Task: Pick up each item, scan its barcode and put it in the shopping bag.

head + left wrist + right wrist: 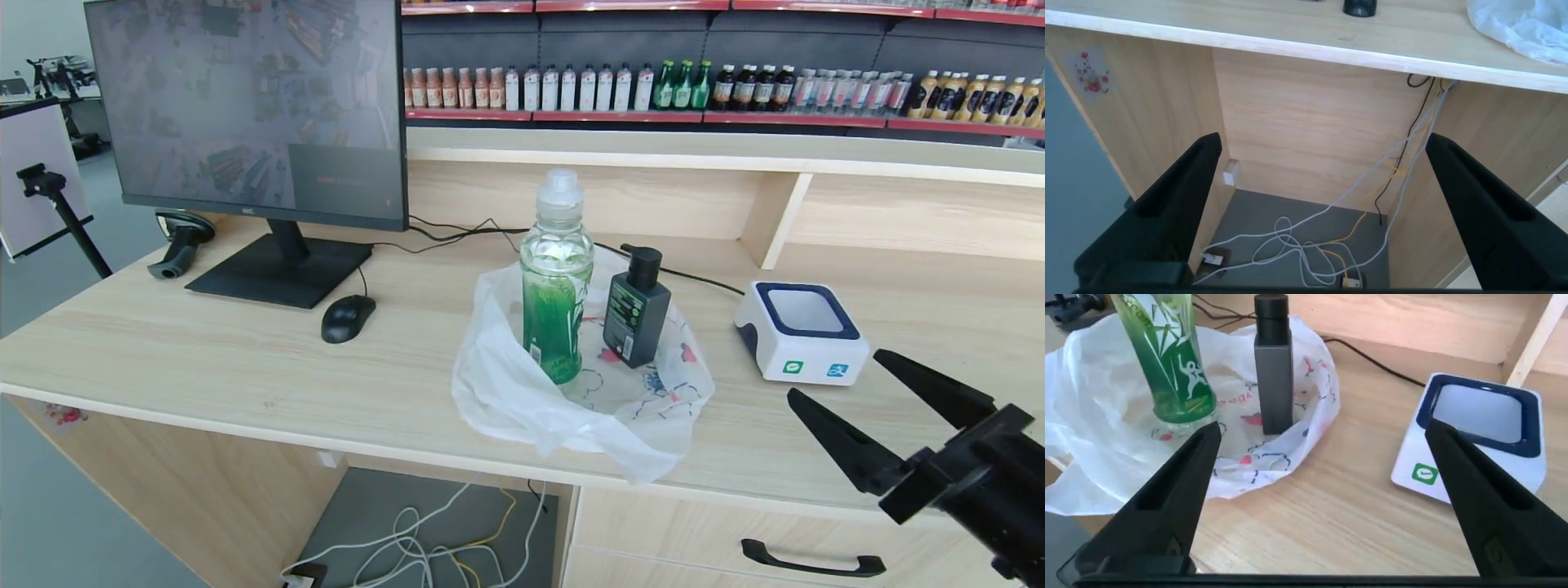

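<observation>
A tall clear bottle of green drink [557, 278] [1166, 355] and a dark pump bottle [636, 309] [1273, 366] stand upright on the spread-open white shopping bag [522, 392] [1094, 392] at the middle of the wooden counter [204, 359]. The white and blue barcode scanner [800, 331] [1474, 429] sits to the right of the bag. My right gripper [853, 396] [1319, 486] hovers open over the counter's front right, just in front of the scanner, with nothing between its fingers. My left gripper [1323, 192] is open below the counter's edge, facing the cavity under the desk.
A monitor [245, 106] on a stand, a black mouse [347, 317] and a handheld scanner [180, 245] occupy the counter's left. Cables [457, 233] run behind the bag. A raised wooden ledge backs the counter. Loose wires [1306, 245] lie on the floor under the desk. A drawer handle [812, 563] is below.
</observation>
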### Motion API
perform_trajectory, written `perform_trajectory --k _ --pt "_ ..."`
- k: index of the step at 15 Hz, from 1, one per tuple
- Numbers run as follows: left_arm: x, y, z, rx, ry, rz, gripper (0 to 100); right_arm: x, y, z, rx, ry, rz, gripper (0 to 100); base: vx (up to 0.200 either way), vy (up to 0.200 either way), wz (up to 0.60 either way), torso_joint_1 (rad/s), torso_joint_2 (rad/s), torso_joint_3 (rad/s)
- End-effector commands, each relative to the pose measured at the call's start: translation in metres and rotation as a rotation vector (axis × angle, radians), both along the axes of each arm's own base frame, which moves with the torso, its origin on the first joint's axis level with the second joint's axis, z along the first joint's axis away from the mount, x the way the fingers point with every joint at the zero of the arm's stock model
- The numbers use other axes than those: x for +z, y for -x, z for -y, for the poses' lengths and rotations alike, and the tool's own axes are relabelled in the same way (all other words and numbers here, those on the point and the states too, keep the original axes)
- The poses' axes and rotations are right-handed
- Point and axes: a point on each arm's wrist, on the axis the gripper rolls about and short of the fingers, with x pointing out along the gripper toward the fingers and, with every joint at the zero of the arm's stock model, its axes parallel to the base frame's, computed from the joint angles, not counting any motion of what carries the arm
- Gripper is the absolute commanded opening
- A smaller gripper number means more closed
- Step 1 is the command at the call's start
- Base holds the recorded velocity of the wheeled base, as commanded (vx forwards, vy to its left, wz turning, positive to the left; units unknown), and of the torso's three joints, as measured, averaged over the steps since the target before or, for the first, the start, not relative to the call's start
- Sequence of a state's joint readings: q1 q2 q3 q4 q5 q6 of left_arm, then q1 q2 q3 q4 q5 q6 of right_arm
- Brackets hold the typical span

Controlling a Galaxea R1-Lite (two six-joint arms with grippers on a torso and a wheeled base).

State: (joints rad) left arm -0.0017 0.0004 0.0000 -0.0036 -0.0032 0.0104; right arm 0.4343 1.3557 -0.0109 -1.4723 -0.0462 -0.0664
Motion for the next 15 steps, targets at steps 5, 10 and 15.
perform_trajectory --k 5,10,15 --pt "0.000 0.000 0.000 0.000 0.000 0.000 100 -0.048 0.130 0.059 0.089 0.127 -0.164 100 0.000 0.000 0.00 0.000 0.00 0.000" --pt "0.000 0.000 0.000 0.000 0.001 0.000 100 -0.069 0.149 0.070 0.050 0.115 -0.169 100 0.000 0.000 0.00 0.000 0.00 0.000" --pt "0.000 0.000 0.000 0.000 0.000 0.000 100 -0.068 0.149 0.064 -0.381 0.046 -0.265 100 0.000 0.000 0.00 0.000 0.00 0.000"
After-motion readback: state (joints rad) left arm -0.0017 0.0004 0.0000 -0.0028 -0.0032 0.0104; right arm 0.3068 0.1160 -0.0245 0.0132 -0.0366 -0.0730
